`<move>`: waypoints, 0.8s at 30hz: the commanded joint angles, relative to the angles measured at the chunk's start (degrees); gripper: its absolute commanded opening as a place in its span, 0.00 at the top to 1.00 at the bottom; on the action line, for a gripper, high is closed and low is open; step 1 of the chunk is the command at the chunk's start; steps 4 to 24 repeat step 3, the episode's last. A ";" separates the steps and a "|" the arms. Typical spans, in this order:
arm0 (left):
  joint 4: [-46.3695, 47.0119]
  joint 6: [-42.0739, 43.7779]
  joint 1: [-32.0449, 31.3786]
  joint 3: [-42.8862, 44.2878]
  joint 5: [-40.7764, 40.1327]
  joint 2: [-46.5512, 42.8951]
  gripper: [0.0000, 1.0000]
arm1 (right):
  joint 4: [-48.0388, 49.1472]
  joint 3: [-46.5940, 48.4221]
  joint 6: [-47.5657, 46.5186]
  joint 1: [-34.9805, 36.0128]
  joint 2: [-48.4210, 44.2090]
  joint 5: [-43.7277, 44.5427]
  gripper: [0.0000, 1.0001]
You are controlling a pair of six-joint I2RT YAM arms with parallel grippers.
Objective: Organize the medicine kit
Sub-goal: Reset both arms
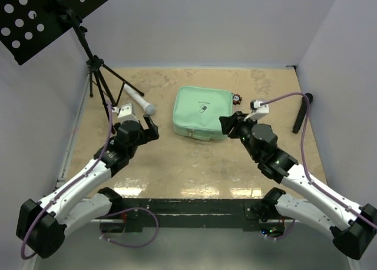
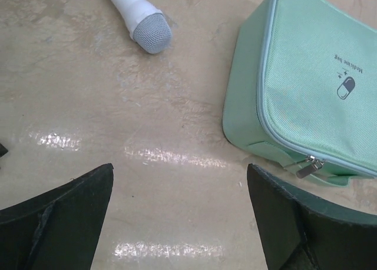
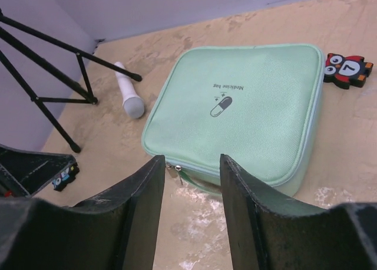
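The mint-green medicine kit (image 1: 202,112) lies zipped shut at the table's middle back, pill logo up. It also shows in the left wrist view (image 2: 312,87) and the right wrist view (image 3: 247,105). Its zip pulls (image 2: 308,166) hang at the near side, also in the right wrist view (image 3: 174,169). My left gripper (image 1: 152,128) is open and empty, left of the kit, above bare table (image 2: 179,170). My right gripper (image 1: 226,124) is open and empty, just off the kit's near right corner, its jaws (image 3: 191,164) framing the zip side.
A white-and-grey microphone (image 1: 139,99) lies left of the kit. A small black-and-red gadget (image 1: 237,98) sits at the kit's back right. A black stand with tripod legs (image 1: 97,75) stands back left. A black cylinder (image 1: 301,114) lies at the right.
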 commanded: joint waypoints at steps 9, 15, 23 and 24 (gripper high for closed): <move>-6.62 -1.51 0.35 4.03 -6.85 0.90 0.00 | 2.16 1.84 0.07 -0.18 1.58 3.66 0.54; -6.62 -1.51 0.35 4.03 -6.85 0.90 0.00 | 2.16 1.84 0.07 -0.18 1.58 3.66 0.54; -6.62 -1.51 0.35 4.03 -6.85 0.90 0.00 | 2.16 1.84 0.07 -0.18 1.58 3.66 0.54; -6.62 -1.51 0.35 4.03 -6.85 0.90 0.00 | 2.16 1.84 0.07 -0.18 1.58 3.66 0.54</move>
